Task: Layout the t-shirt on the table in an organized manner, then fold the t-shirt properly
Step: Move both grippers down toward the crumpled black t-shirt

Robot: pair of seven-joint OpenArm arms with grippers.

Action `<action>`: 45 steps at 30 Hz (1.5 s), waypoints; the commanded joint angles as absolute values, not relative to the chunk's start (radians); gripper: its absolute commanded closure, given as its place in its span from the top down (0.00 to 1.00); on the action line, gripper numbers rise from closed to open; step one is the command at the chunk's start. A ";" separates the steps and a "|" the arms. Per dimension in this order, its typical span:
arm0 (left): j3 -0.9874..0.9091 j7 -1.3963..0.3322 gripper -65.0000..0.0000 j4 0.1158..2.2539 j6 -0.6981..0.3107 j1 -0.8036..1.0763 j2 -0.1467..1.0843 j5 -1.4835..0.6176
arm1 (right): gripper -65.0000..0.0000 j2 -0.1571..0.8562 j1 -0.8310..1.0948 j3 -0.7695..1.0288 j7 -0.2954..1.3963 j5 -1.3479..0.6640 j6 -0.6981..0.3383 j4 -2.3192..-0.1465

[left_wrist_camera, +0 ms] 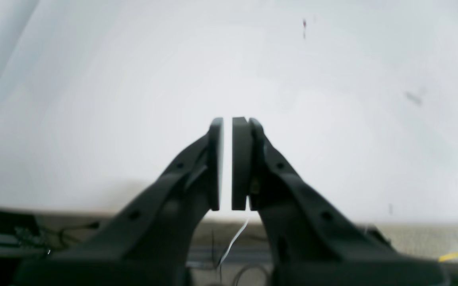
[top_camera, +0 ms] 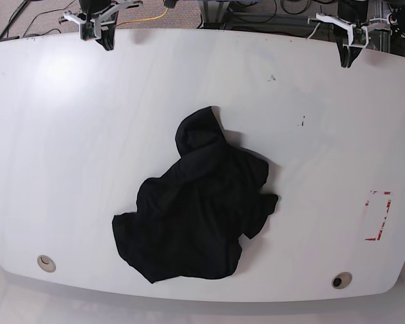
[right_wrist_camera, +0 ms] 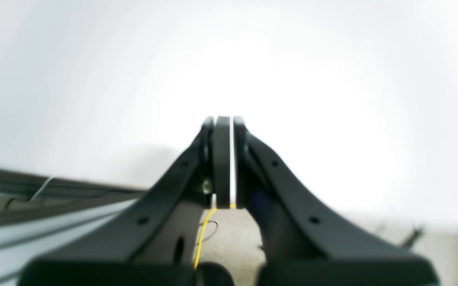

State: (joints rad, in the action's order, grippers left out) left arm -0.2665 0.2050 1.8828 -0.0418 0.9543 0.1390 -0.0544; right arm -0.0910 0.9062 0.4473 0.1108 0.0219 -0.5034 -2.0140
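The black t-shirt [top_camera: 196, 209] lies crumpled in a heap at the middle of the white table [top_camera: 67, 148], nearer the front edge. No gripper touches it. My left gripper [top_camera: 346, 62] hangs at the table's far right edge, far from the shirt. In the left wrist view the left gripper [left_wrist_camera: 227, 121] has its pads nearly together with nothing between them, over bare table [left_wrist_camera: 133, 79]. At the far left edge my right gripper [top_camera: 106, 46] is equally far from the cloth. The right wrist view shows that gripper [right_wrist_camera: 224, 119] shut and empty above the white table [right_wrist_camera: 332, 79].
A red dashed rectangle mark [top_camera: 378, 216] sits near the table's right edge. Two round grommets [top_camera: 46, 262] [top_camera: 341, 279] lie near the front corners. Small dark scuffs [top_camera: 302, 122] mark the surface. Cables, one of them a yellow cable [top_camera: 152, 16], run on the floor behind the table.
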 commanded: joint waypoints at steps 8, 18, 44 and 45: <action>-0.255 0.166 0.04 1.896 -0.036 0.822 0.143 -0.062 | 0.00 -0.079 0.720 0.449 0.186 0.018 -0.590 -2.032; -0.228 0.156 0.05 1.896 -0.036 0.723 0.148 -0.059 | 0.01 -0.079 0.550 0.449 0.360 0.013 -0.676 -2.032; -0.199 0.004 0.55 1.896 -0.038 0.515 0.151 -0.064 | 0.39 -0.082 0.318 0.142 0.539 0.016 -0.698 -2.028; -0.199 -0.002 0.56 1.896 -0.038 0.509 0.151 -0.064 | 0.39 -0.084 0.315 0.130 0.547 0.016 -0.698 -2.028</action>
